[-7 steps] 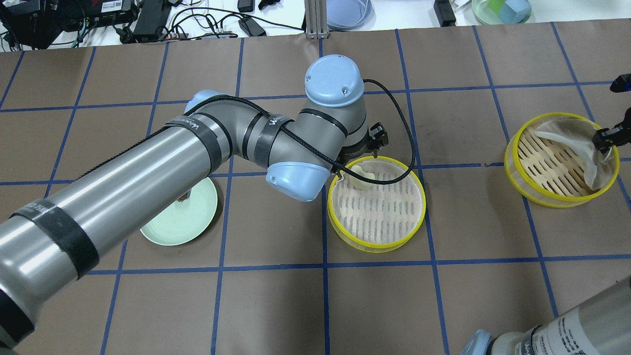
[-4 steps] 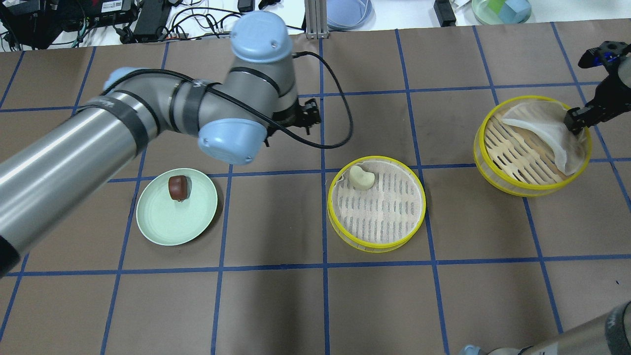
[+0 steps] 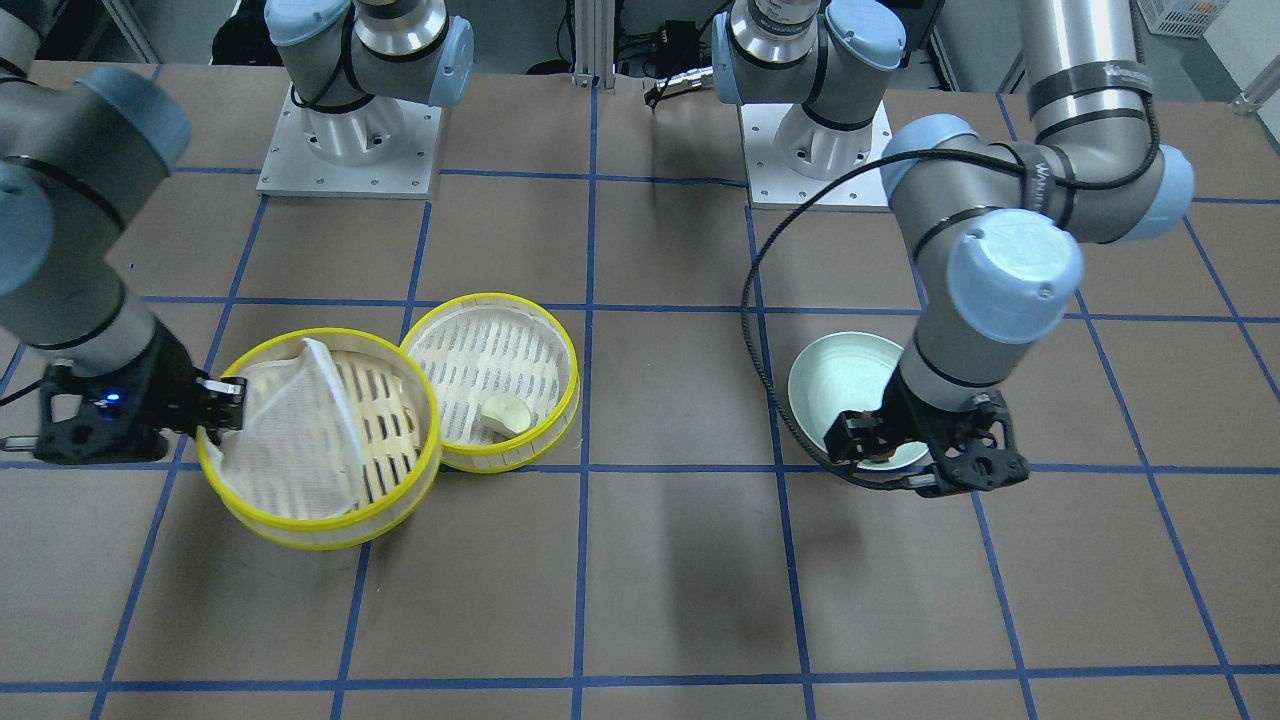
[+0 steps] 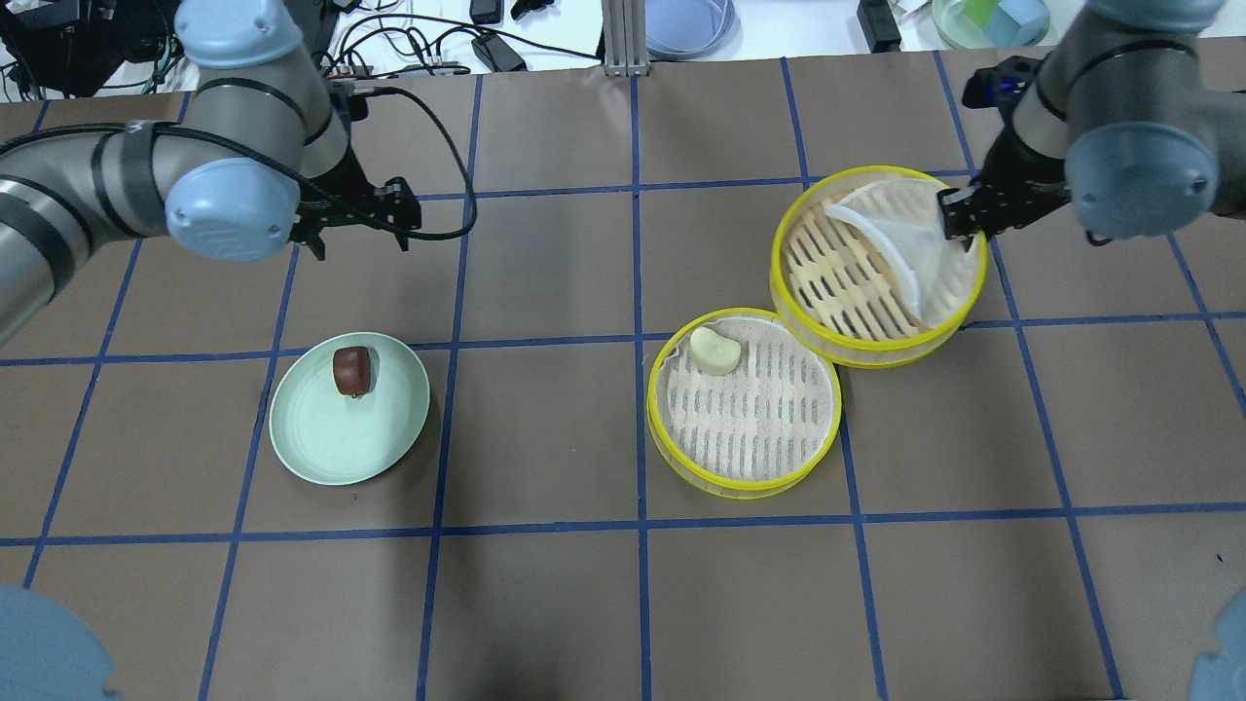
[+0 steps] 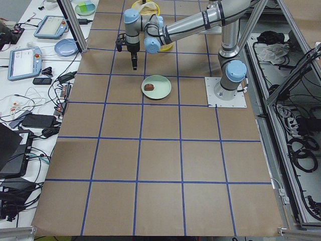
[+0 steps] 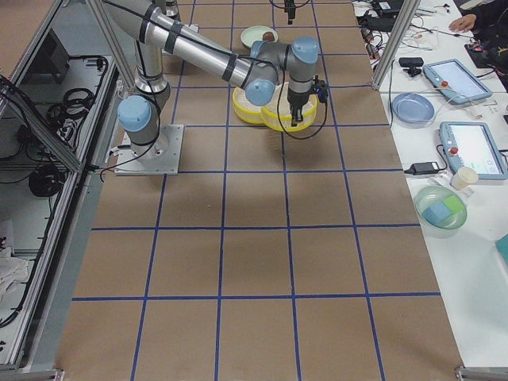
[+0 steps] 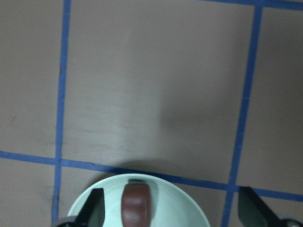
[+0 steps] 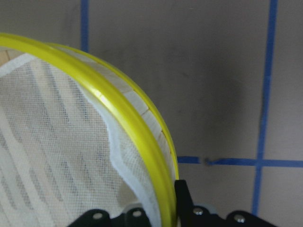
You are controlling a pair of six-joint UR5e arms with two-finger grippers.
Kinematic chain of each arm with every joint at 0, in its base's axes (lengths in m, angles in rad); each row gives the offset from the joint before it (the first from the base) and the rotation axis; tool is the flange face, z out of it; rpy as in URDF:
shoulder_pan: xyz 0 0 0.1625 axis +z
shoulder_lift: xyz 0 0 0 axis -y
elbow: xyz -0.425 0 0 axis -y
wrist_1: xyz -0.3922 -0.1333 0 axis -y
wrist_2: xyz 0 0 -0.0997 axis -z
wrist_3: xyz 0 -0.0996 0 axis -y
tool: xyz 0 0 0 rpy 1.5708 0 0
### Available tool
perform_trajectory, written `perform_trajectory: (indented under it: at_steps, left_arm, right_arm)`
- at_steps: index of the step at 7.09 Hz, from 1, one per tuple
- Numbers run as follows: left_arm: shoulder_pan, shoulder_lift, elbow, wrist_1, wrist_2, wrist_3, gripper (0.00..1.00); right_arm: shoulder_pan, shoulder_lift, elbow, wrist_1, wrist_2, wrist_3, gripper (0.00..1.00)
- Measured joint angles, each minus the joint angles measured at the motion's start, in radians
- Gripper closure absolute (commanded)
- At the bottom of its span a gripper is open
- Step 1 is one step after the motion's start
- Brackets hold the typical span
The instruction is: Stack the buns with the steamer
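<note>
We find the white bun (image 4: 715, 350) lying in the cloth-lined steamer tray (image 4: 745, 485), well apart from both sets of fingers. The brown bun (image 4: 351, 370) sits on the green plate (image 4: 331, 453), near the left fingers (image 4: 362, 222), which hang spread apart and empty above the bench (image 4: 545, 604). The right fingers (image 4: 959, 220) are clamped on the rim of a second steamer tray (image 4: 874, 352), its cloth (image 4: 920, 253) bunched toward them. This tray's edge overlaps the first tray's rim.
</note>
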Motion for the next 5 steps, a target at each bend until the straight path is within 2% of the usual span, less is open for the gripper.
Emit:
perform_trajectory:
  at_steps: [2,5]
  left_arm:
    - [0.082,-0.008,-0.016,-0.016,-0.005,0.072,0.00]
    - [0.134,-0.022,-0.034,-0.025,-0.005,0.118,0.00]
  right_arm:
    - [0.135,0.001,0.009,0.017,-0.006,0.167,1.00]
    - [0.168,-0.011,0.055,0.095,-0.044,0.132,1.00]
